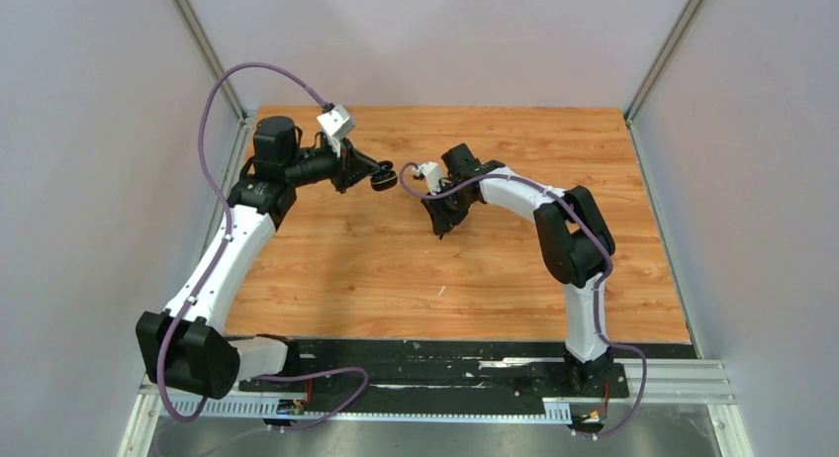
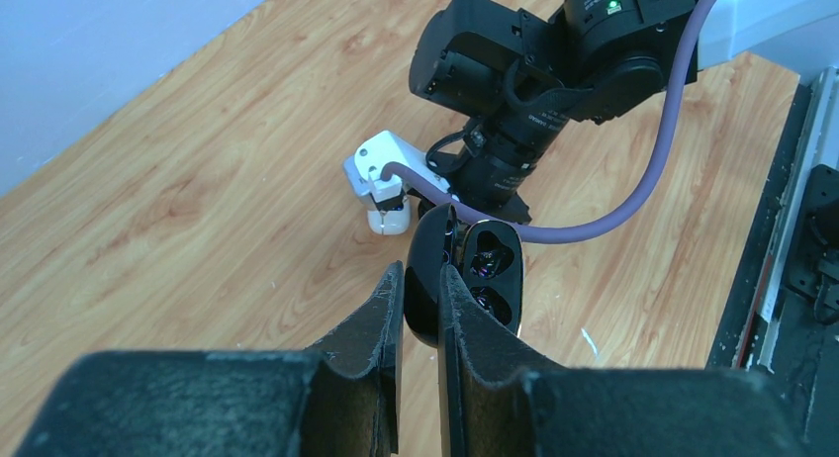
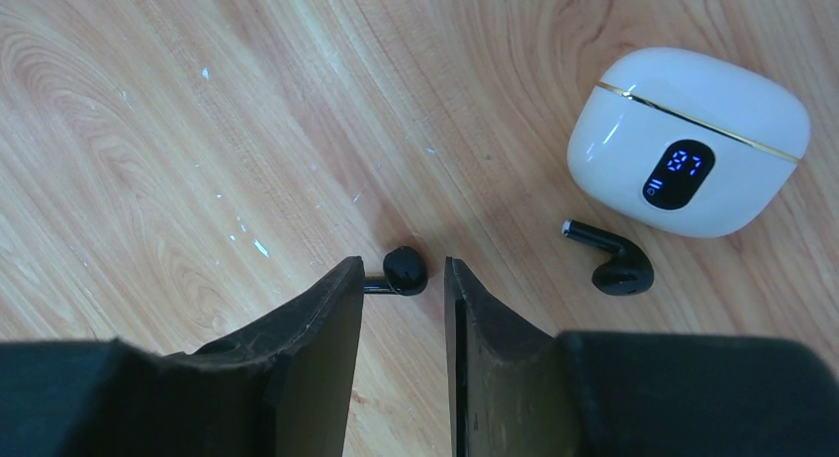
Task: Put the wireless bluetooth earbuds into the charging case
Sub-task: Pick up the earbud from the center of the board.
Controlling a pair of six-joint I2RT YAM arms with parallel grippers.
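Observation:
My left gripper (image 2: 419,274) is shut on the lid of an open black charging case (image 2: 492,269) and holds it in the air; its two cavities look empty. In the top view it (image 1: 384,182) hangs at the left gripper (image 1: 376,177). My right gripper (image 3: 401,269) is open and low over the table, with a black earbud (image 3: 408,270) lying between its fingertips, the stem towards the left finger. A second black earbud (image 3: 613,264) lies to the right, beside a closed white charging case (image 3: 690,140) with a lit blue display. No white earbuds are in view.
The wooden table (image 1: 495,269) has grey walls at the back and sides. In the top view the right gripper (image 1: 440,223) hides the white case and the earbuds. The right arm (image 2: 554,71) is close in front of the left gripper.

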